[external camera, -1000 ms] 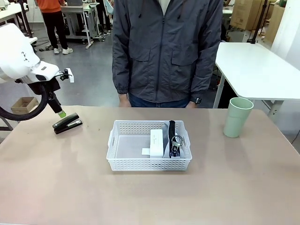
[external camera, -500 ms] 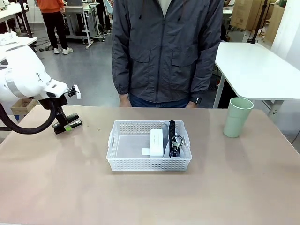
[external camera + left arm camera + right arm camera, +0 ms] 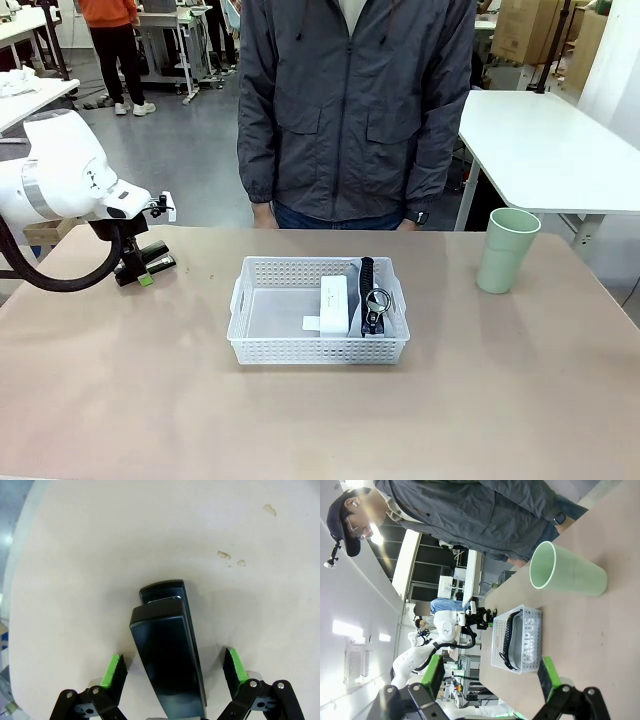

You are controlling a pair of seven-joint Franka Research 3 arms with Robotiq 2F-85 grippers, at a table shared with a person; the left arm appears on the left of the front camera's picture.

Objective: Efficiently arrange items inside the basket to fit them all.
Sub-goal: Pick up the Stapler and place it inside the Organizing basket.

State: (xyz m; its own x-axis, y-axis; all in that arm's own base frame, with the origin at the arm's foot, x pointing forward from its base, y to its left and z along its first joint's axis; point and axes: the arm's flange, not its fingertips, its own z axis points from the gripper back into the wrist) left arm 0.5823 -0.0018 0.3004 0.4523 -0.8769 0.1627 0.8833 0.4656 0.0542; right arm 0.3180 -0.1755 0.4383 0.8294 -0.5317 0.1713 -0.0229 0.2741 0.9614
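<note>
The white basket sits in the middle of the table, in front of a person in a grey jacket who stands at the far side. Inside the basket, the white box lies near the right end. The grey pouch with black trim is tucked between the box and the basket's right wall. The left half of the basket is bare. The black stapler lies flat on the table, well to the left of the basket and a bit farther back. The left gripper is down over the stapler. Its green fingers are spread wide, one on each side of the stapler, with a small gap on both sides, so it is not squeezing it. The pale green cup stands upright, well to the right of the basket. The right gripper has its fingers spread apart too, with nothing between them.
</note>
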